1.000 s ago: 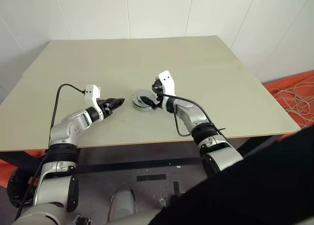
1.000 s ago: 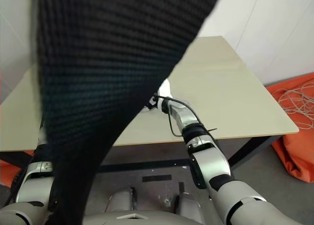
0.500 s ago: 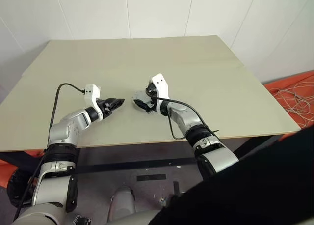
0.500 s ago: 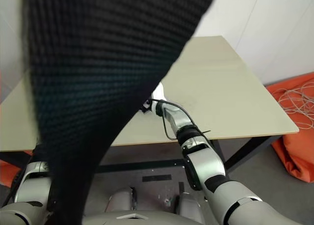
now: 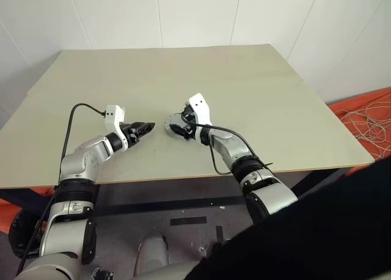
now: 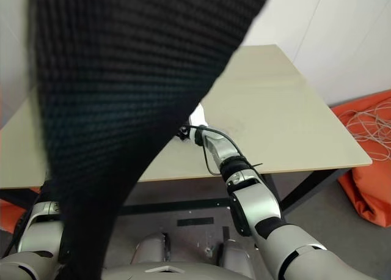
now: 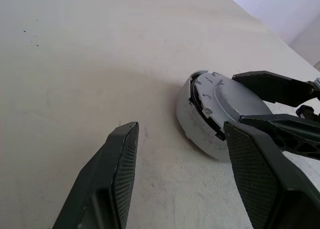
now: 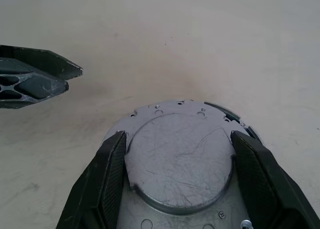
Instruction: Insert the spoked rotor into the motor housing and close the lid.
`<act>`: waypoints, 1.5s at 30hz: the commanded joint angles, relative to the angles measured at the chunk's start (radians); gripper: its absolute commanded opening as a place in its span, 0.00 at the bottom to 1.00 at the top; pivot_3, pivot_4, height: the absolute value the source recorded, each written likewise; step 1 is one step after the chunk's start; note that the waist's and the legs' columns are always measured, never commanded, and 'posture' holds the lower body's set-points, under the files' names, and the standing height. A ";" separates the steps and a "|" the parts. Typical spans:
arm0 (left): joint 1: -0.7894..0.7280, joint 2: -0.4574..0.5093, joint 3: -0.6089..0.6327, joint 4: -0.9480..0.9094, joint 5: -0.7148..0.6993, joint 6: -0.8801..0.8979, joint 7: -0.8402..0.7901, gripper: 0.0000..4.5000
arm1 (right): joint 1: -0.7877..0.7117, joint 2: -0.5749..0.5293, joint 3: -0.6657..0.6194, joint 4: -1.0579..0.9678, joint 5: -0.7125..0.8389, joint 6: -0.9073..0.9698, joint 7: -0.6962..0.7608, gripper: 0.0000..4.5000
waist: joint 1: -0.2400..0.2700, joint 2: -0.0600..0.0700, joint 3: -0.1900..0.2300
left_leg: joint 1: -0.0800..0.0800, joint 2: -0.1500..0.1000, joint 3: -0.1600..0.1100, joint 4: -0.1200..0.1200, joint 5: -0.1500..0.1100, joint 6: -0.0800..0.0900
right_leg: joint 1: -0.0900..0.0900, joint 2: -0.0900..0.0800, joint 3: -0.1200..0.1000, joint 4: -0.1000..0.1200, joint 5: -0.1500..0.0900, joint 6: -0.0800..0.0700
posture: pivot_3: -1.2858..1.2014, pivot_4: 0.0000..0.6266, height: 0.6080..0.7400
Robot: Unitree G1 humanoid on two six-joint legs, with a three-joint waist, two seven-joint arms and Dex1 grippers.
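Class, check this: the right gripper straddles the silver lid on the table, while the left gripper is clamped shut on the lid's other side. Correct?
Not quite. The left gripper is open and empty, short of the lid, as the left wrist view shows. The right gripper does straddle the lid on the table.

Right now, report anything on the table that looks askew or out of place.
The lid is not flush on the motor housing: in the left wrist view a dark gap shows under its edge on one side. The right gripper straddles it, fingers at its sides. Nothing else stands out.
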 commanded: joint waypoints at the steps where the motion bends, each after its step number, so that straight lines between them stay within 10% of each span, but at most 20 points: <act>1: -0.009 0.018 0.009 -0.041 0.000 -0.003 -0.005 0.64 | -0.021 -0.007 -0.008 0.012 -0.006 -0.015 -0.001 0.71 | 0.000 0.000 0.000 | 0.000 0.000 0.000 0.000 0.000 0.000 | 0.000 0.000 0.000 0.000 0.000 0.000 | 0.52 0.00 1.00; 45: 0.016 0.021 0.017 -0.082 -0.007 0.013 0.013 0.64 | -0.037 0.040 0.002 0.042 -0.067 -0.065 -0.093 0.71 | -0.003 0.000 0.000 | -0.002 0.000 0.000 0.000 0.000 0.000 | -0.002 0.000 0.000 0.000 0.000 0.000 | 0.52 0.00 1.00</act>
